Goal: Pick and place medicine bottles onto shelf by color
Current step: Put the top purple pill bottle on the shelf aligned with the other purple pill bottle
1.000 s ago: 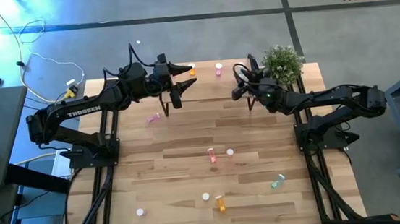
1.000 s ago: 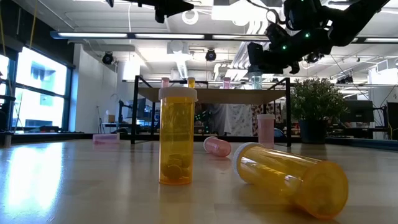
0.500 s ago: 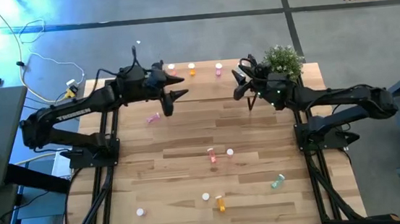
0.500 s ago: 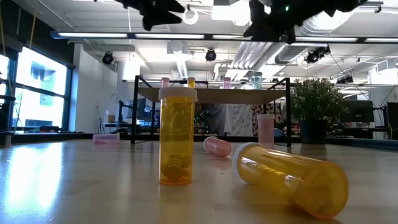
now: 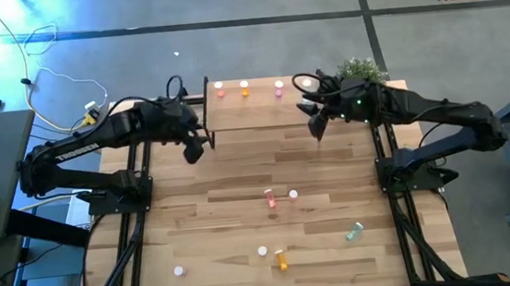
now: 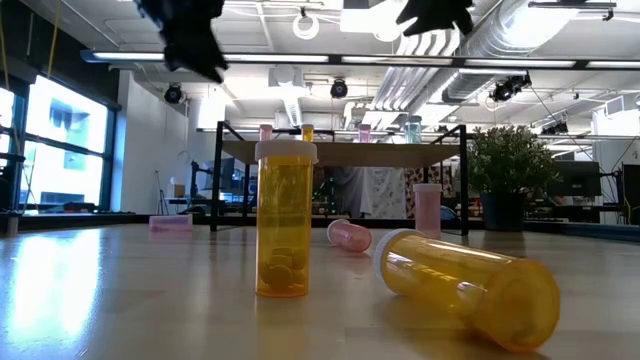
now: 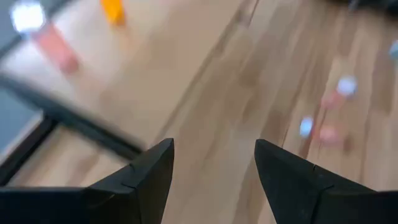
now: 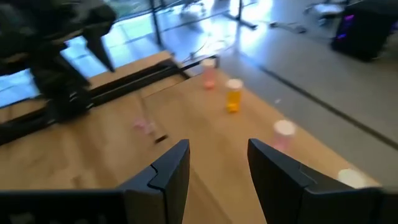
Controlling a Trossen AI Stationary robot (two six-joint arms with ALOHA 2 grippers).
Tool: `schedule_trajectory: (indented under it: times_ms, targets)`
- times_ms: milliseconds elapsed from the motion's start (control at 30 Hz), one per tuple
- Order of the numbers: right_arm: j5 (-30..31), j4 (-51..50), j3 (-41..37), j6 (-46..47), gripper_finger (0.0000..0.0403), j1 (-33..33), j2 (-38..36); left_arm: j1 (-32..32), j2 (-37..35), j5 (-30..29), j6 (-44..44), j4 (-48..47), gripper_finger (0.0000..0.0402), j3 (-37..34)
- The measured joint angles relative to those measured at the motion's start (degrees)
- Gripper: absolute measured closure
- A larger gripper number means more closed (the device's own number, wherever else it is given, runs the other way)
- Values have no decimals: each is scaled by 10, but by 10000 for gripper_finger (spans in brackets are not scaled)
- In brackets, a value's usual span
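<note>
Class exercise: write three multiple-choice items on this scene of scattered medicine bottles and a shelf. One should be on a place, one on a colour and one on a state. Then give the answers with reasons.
1. Where is the potted plant?
A. at the table's far right corner
B. at the near left corner
C. on the floor

2. What colour is the upright bottle nearest the low camera?
A. pink
B. orange
C. teal

3. How are the left gripper fingers?
A. shut on a bottle
B. open and empty
C. shut on the shelf

Answers:
1 A, the high view shows it beside the shelf.
2 B, its body is amber orange.
3 B, the left wrist view shows a clear gap with nothing between them.
</note>
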Motion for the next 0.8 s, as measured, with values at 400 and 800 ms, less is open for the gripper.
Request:
schedule_trajectory:
  times_ms: [400, 800]
  targets:
    - [-33, -56, 12, -41, 249, -1, 0, 45, 48, 4, 113, -151, 189, -10]
    - [-12, -57, 12, -46, 249, -1, 0, 73, 54, 23, 100, -16, 212, -161]
